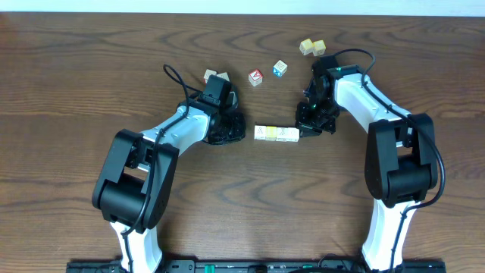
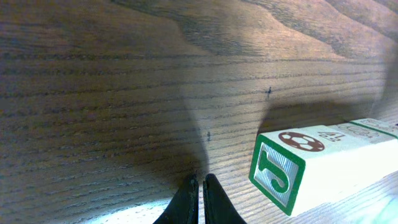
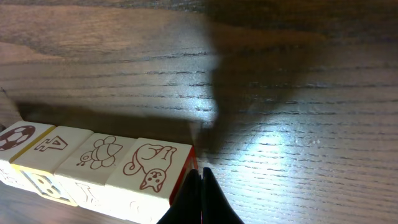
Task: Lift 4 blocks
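Four cream-white letter blocks (image 1: pixel 276 134) lie end to end in a row at mid-table. The left wrist view shows the row's (image 2: pixel 323 165) end face with a green J and a football picture on top. My left gripper (image 1: pixel 241 129) (image 2: pixel 200 182) is shut and empty, low over the wood, a short gap left of that end. In the right wrist view the row (image 3: pixel 93 165) shows a cat, a turtle, a 4 and a ball. My right gripper (image 1: pixel 302 132) (image 3: pixel 200 173) is shut, its tips against the cat block's red-edged end face.
A red-faced cube (image 1: pixel 256 76) and a blue-faced cube (image 1: pixel 280 68) sit behind the row. Two plain cubes (image 1: pixel 311 47) lie at the back right and two more (image 1: pixel 215 76) behind my left arm. The table's far edge runs along the top.
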Controlling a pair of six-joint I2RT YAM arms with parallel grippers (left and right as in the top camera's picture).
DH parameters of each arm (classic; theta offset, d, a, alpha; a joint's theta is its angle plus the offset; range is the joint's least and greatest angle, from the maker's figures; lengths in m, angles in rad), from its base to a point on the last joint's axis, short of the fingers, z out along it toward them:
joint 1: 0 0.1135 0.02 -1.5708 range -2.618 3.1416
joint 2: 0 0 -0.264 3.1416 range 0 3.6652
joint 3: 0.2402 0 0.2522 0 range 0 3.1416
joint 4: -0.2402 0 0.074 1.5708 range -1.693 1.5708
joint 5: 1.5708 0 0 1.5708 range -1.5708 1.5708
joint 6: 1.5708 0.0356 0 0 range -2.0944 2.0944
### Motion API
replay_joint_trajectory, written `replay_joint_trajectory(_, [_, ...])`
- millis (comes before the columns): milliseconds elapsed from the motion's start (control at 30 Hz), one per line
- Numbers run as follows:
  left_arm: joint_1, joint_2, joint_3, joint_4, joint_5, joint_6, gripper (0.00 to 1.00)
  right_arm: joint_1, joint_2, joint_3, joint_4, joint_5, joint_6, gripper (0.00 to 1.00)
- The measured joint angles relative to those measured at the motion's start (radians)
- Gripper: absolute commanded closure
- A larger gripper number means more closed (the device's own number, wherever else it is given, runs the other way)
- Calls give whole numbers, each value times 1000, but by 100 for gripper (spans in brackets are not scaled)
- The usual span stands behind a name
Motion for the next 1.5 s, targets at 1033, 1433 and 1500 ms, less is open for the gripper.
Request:
replay_joint_trajectory(1033, [6,12,-27,120,91,-7,93,-11,0,0,-27,11,7,99])
replay_joint_trajectory(1433, [6,19,-28,136,122,-27,93,-11,0,0,-32,11,7,99])
replay_joint_trajectory(1500, [6,19,-29,136,128,-27,93,-11,0,0,-34,10,7,99])
